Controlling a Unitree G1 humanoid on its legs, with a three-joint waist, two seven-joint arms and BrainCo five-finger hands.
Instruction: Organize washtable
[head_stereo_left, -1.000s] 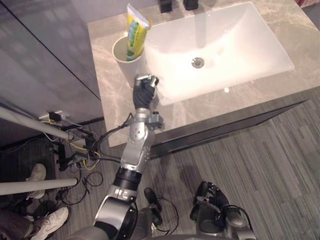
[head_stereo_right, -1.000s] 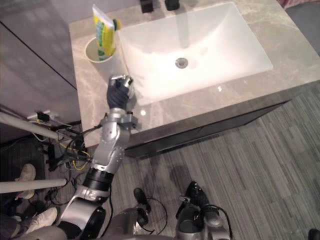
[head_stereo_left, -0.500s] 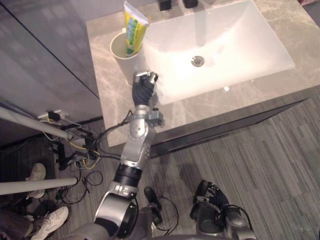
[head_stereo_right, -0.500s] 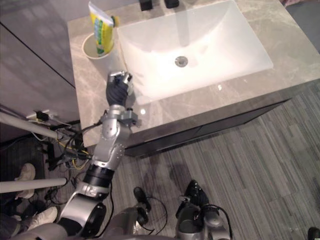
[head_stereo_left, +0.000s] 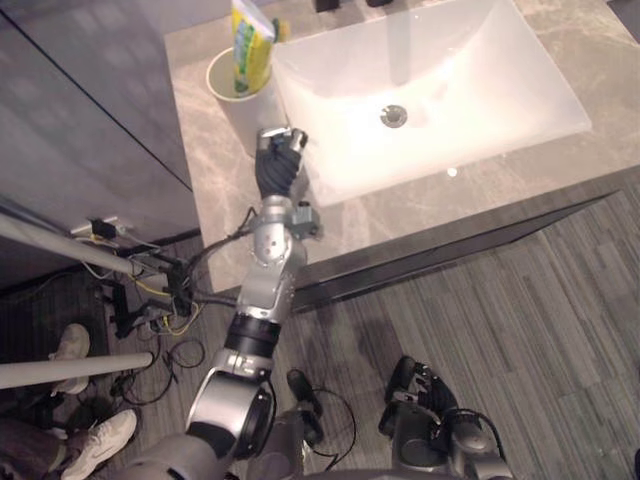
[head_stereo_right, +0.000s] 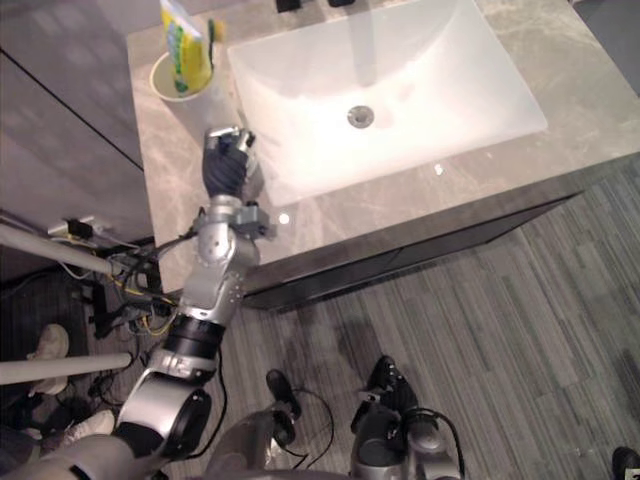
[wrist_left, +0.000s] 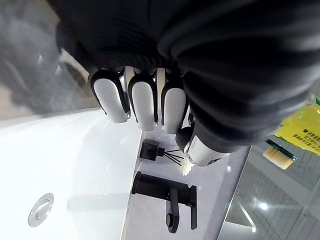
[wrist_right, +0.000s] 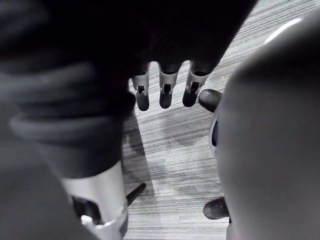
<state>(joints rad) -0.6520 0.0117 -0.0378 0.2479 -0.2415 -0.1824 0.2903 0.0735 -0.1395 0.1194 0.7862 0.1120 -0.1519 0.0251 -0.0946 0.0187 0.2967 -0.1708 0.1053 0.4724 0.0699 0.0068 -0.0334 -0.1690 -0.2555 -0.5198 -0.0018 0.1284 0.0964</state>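
A cream cup (head_stereo_left: 232, 85) stands at the counter's (head_stereo_left: 215, 190) back left. It holds a yellow-green toothpaste tube (head_stereo_left: 250, 45) and a green toothbrush (wrist_left: 280, 155). My left hand (head_stereo_left: 278, 160) hangs over the counter just in front of the cup, beside the white basin's (head_stereo_left: 470, 100) left rim. Its fingers (wrist_left: 144, 102) are curled and hold nothing. A black faucet (wrist_left: 167, 192) stands behind the basin. Down by the floor my right hand (head_stereo_left: 425, 392) hangs with relaxed fingers (wrist_right: 165, 95).
A dark cabinet wall (head_stereo_left: 90, 120) runs along the counter's left side. Cables (head_stereo_left: 150, 290) and white poles (head_stereo_left: 60, 250) lie on the floor at the left. A person's shoes (head_stereo_left: 95, 445) are at the lower left. A small black holder (wrist_left: 150, 149) with sticks sits near the faucet.
The whole picture has shifted a little. My left arm has stretched slightly further over the counter, the hand staying curled just in front of the cup. The right hand has not moved.
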